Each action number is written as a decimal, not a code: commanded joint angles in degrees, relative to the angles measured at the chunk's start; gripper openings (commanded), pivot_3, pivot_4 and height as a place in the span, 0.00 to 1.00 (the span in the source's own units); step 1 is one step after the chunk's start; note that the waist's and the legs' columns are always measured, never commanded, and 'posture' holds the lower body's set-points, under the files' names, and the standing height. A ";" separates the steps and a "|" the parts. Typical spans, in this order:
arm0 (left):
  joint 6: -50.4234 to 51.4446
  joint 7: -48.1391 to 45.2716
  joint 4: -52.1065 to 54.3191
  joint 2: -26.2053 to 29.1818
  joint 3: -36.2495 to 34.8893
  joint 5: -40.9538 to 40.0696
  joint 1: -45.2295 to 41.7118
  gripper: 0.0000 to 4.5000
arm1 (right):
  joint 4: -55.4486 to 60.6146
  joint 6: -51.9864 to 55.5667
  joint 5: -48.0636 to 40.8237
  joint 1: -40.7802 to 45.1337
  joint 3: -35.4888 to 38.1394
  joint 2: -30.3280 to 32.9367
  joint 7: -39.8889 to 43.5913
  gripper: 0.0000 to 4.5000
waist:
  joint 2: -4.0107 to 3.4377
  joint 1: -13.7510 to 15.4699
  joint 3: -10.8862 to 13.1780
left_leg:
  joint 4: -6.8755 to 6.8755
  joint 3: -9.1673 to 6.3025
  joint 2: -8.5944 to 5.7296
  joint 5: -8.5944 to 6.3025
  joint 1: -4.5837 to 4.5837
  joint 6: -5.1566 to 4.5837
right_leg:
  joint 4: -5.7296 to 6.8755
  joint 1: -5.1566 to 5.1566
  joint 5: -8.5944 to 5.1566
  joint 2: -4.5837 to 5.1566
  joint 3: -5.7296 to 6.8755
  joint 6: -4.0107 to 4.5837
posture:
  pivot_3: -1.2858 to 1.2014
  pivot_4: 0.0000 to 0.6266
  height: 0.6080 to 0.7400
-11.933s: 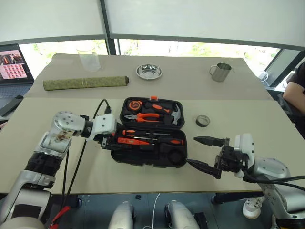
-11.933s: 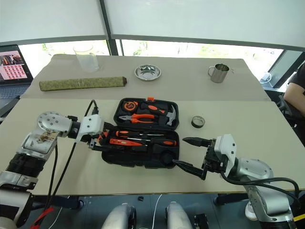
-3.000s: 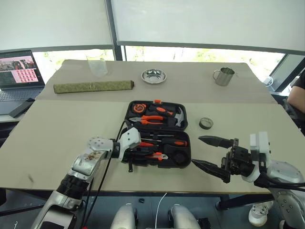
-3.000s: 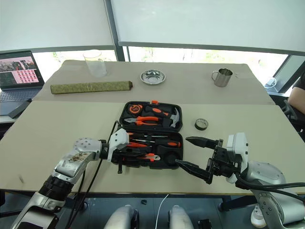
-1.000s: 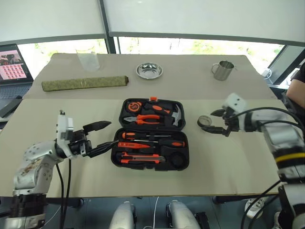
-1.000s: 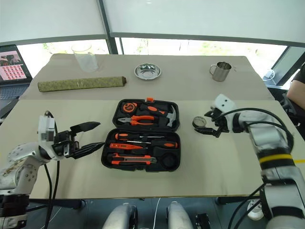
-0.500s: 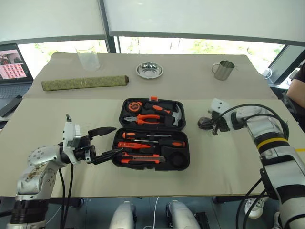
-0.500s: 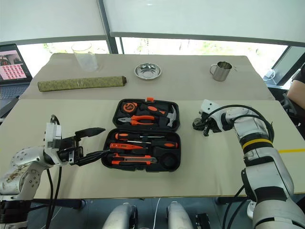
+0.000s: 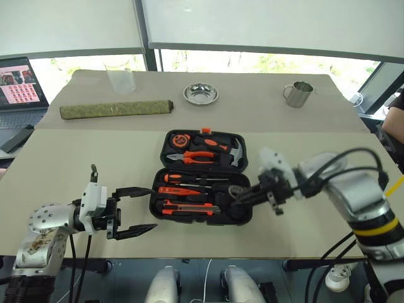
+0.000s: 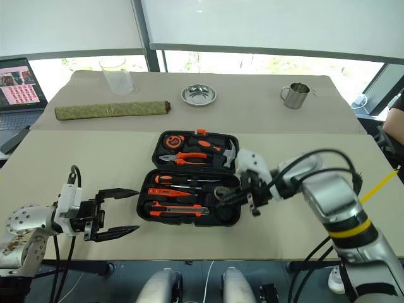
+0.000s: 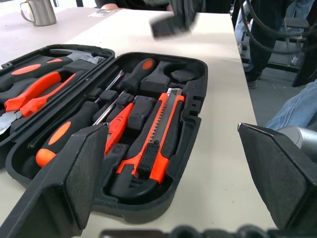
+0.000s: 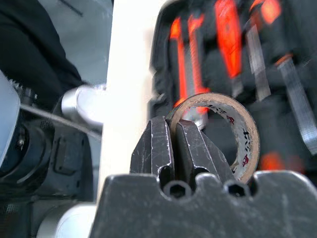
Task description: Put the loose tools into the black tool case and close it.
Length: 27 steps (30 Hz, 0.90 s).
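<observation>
Now that the right tool [image 10: 222, 197] has clamped shut on the tape roll [image 12: 233, 130] and carried it off the tabletop [image 9: 76, 164] to the black tool case [image 9: 202, 189], I hold it over the near-right slot. Left tool [image 9: 136, 211] hangs wide open, empty. Remaining: seat roll, close lid.

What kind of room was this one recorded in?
Probably an office or lab: long beige tables under big windows with roller blinds, an open laptop at the side, and a tool case laid out for the robot.
</observation>
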<state>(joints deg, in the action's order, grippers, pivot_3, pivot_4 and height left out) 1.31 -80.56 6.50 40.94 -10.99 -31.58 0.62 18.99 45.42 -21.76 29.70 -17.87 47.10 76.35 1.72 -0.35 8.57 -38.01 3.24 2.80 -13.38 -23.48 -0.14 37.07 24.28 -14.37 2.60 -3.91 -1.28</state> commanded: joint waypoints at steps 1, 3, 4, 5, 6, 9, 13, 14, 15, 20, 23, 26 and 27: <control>-0.04 0.10 2.26 0.06 0.37 -1.01 0.81 1.00 | 2.10 -2.32 3.17 -2.17 -2.18 2.14 -1.98 0.02 | 0.00 -0.25 0.00 | 0.00 0.01 0.00 0.00 -0.02 0.00 | 0.00 0.02 0.00 -0.01 0.00 0.00 | 0.52 0.24 1.00; 0.02 0.19 2.47 0.16 0.39 -1.14 1.12 1.00 | 1.92 -3.45 4.01 -2.80 -2.97 2.72 -2.43 0.02 | 0.06 -0.38 -0.01 | 0.00 0.00 0.01 0.00 0.05 0.00 | 0.02 -0.02 0.00 -0.05 -0.02 0.00 | 0.52 0.24 1.00; 0.03 0.26 2.52 0.18 0.43 -1.16 1.17 1.00 | 1.84 -3.43 3.90 -2.92 -3.01 2.48 -2.79 0.02 | 0.07 -0.39 -0.02 | 0.00 -0.01 0.03 0.00 0.05 0.00 | 0.02 -0.02 0.00 -0.08 -0.02 0.00 | 0.52 0.24 1.00; 0.02 0.28 2.46 0.19 0.46 -1.16 1.12 1.00 | 1.64 -3.50 3.83 -2.89 -2.91 1.93 -3.35 0.02 | 0.08 -0.39 -0.02 | 0.00 -0.01 0.04 0.00 0.06 0.00 | 0.02 -0.03 0.00 -0.09 -0.02 0.00 | 0.52 0.24 1.00; 0.04 0.31 2.38 0.22 0.46 -1.15 1.02 1.00 | 1.09 -3.97 4.47 -2.61 -3.20 1.50 -4.03 0.02 | 0.09 -0.39 -0.03 | 0.00 -0.01 0.03 0.00 0.09 0.00 | 0.02 -0.05 0.00 -0.08 -0.02 0.00 | 0.52 0.24 1.00; 0.08 0.43 2.14 0.29 0.42 -1.12 0.69 1.00 | -0.58 -5.07 6.10 -1.38 -4.18 1.11 -4.93 0.02 | 0.30 -0.39 -0.15 | 0.00 -0.01 0.04 0.00 0.13 0.00 | 0.01 -0.10 0.00 -0.08 -0.02 0.00 | 0.52 0.24 1.00; 0.07 0.78 2.07 0.23 0.37 -1.02 0.63 1.00 | -2.28 -5.35 6.83 0.47 -4.75 0.74 -4.76 0.02 | 0.36 -0.28 -0.15 | -0.03 0.01 0.02 0.01 0.12 0.01 | 0.02 -0.09 0.00 -0.06 -0.02 0.01 | 0.52 0.24 1.00; 0.12 0.95 2.13 0.16 0.40 -1.01 0.65 1.00 | -2.52 -4.85 6.81 0.86 -5.13 1.02 -4.18 0.02 | 0.37 -0.32 -0.14 | -0.03 0.01 0.03 0.01 0.13 0.01 | 0.02 -0.09 0.00 -0.06 -0.02 0.01 | 0.52 0.24 1.00; 0.16 1.12 2.17 0.11 0.43 -1.00 0.65 1.00 | -2.82 -4.73 6.86 1.24 -5.49 1.23 -3.77 0.02 | 0.37 -0.33 -0.14 | -0.03 0.01 0.03 0.01 0.11 0.01 | 0.02 -0.08 0.00 -0.07 -0.02 0.01 | 0.52 0.24 1.00; 0.18 1.78 2.39 0.02 0.54 -0.93 0.79 1.00 | -3.12 -5.40 6.97 2.52 -6.48 2.17 -1.16 0.30 | 0.37 -0.27 -0.14 | -0.03 -0.01 0.02 0.01 0.10 0.01 | 0.02 -0.08 0.00 -0.06 -0.02 0.01 | 0.52 0.24 1.00; 1.23 3.50 2.49 -0.07 -0.67 -1.62 0.98 1.00 | -2.20 -5.97 1.27 3.34 -2.38 1.94 3.10 0.54 | 0.37 -0.37 -0.14 | -0.03 0.00 0.04 0.00 0.11 0.00 | 0.02 -0.06 0.00 -0.08 -0.02 0.01 | 0.52 0.24 1.00; 2.45 5.90 2.67 -0.12 -1.99 -2.12 1.31 1.00 | -4.02 -7.76 -2.72 3.23 2.09 1.74 5.57 0.66 | 0.39 -0.37 -0.12 | -0.03 -0.03 0.06 0.00 0.10 0.00 | 0.03 -0.05 0.00 -0.10 -0.02 0.01 | 0.52 0.24 1.00; 3.86 7.95 2.80 -0.32 -2.95 -2.63 1.36 1.00 | -5.42 -8.29 -3.88 2.80 3.66 2.87 7.22 0.66 | 0.39 -0.38 -0.12 | -0.03 -0.03 0.06 0.00 0.12 0.00 | 0.03 -0.08 0.01 -0.09 -0.02 0.01 | 0.52 0.24 1.00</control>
<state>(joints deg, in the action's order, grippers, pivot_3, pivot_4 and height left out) 3.69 -75.40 7.79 40.82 -11.44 -32.06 1.76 14.88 38.99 -22.63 32.23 -18.42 48.59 80.78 2.11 -0.72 8.45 -38.04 3.21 2.86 -13.37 -23.35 -0.14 37.09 24.18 -14.36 2.51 -3.93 -1.27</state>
